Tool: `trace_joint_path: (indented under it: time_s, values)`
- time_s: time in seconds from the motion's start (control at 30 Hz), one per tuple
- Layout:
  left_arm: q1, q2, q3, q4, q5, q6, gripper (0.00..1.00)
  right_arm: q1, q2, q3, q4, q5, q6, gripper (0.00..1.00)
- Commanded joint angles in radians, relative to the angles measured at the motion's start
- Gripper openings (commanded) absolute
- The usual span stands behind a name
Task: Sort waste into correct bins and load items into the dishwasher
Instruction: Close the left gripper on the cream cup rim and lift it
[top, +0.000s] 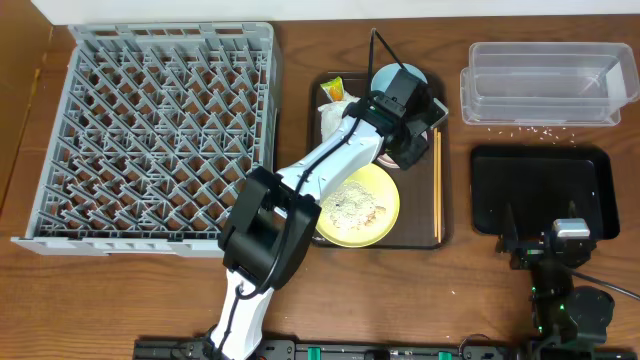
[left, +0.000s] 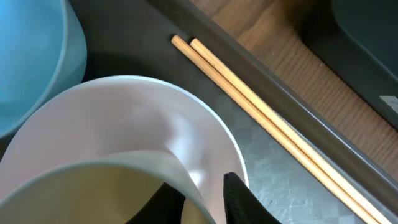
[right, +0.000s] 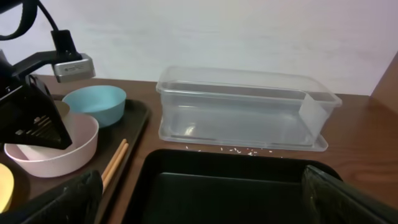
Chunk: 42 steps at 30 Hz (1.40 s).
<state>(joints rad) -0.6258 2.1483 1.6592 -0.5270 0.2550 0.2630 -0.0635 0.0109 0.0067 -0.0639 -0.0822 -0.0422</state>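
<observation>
My left gripper (left: 205, 186) straddles the near rim of the white bowl (left: 137, 118), one finger outside and one inside, jaws drawn in on it. The bowl stands in the pink bowl on the brown serving tray (top: 325, 235) beside the light blue bowl (left: 31, 56) and the chopsticks (left: 261, 106). The overhead view shows the pale yellow plate (top: 385, 225) with rice crumbs (top: 350, 205), plus a white napkin (top: 335, 115) and a small wrapper (top: 333, 90) at the tray's back left. My right gripper (right: 199, 183) hangs open over the near end of the black tray (right: 236, 193).
The grey dish rack (top: 160, 130) fills the table's left side. A clear tub (top: 545, 75) stands at the back right, with loose rice grains (top: 520, 127) on the wood in front of it. The left arm reaches across the plate.
</observation>
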Motion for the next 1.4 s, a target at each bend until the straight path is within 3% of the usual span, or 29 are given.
trace_joint_path:
  time_s: [0.0, 0.1, 0.93, 1.37]
  values:
    - [0.001, 0.014, -0.007, 0.005, -0.006, -0.008, 0.2, -0.008, -0.006, -0.001, -0.004, -0.004, -0.015, 0.99]
    - [0.001, 0.014, -0.007, 0.014, -0.006, -0.046, 0.08, -0.008, -0.006, -0.001, -0.004, -0.004, -0.015, 0.99]
    - [0.026, -0.017, -0.006, 0.02, 0.003, -0.219, 0.08, -0.008, -0.006, -0.001, -0.004, -0.004, -0.015, 0.99]
    - [0.078, -0.045, -0.006, 0.033, 0.213, -0.236, 0.07, -0.008, -0.006, -0.001, -0.004, -0.004, -0.015, 0.99]
